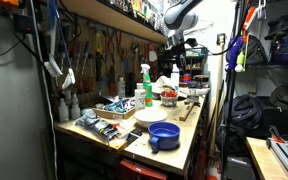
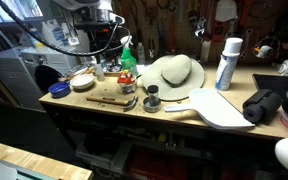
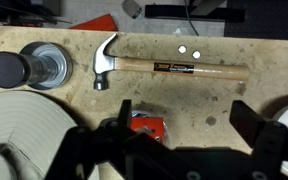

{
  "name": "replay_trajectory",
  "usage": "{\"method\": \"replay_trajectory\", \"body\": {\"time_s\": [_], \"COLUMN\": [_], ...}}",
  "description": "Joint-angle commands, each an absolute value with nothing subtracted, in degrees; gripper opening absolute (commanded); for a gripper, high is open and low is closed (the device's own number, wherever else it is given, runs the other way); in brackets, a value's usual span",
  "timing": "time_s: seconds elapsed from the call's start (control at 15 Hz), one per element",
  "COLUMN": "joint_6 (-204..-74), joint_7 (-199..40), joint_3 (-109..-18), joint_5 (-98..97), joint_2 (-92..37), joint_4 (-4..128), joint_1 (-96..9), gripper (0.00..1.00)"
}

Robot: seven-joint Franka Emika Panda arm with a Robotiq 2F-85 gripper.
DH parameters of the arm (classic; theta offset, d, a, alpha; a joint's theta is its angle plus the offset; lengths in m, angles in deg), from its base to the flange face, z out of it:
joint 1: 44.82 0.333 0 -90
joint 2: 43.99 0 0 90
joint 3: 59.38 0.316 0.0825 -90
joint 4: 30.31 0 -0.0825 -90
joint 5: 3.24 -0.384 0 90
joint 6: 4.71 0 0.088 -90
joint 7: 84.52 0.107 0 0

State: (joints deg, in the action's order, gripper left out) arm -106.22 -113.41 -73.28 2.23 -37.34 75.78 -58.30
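Pincer (image 3: 179, 125) hangs spread wide, pointing down, well above hammer (image 3: 174, 68).

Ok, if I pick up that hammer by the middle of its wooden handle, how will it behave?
The hammer looks rigid, so no flopping. Its metal head probably outweighs the handle, so a mid-handle grip may tip head-down. The smooth handle might twist in the hand; gripping nearer the head seems safer.
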Motion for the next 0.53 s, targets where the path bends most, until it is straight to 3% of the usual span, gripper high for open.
{"method": "replay_trajectory", "body": {"time_s": [0.0,0.47], "joint_6": [-105.6,-105.0], "joint_7": [-113.8,-129.6], "joint_3": [-72.5,-72.9], "joint_5": [2.2,-14.6], "joint_2": [-36.4,-31.3], "joint_4": [74.7,72.0], "joint_1": [-59.1,-64.2], "gripper": [1.0,1.0]}}
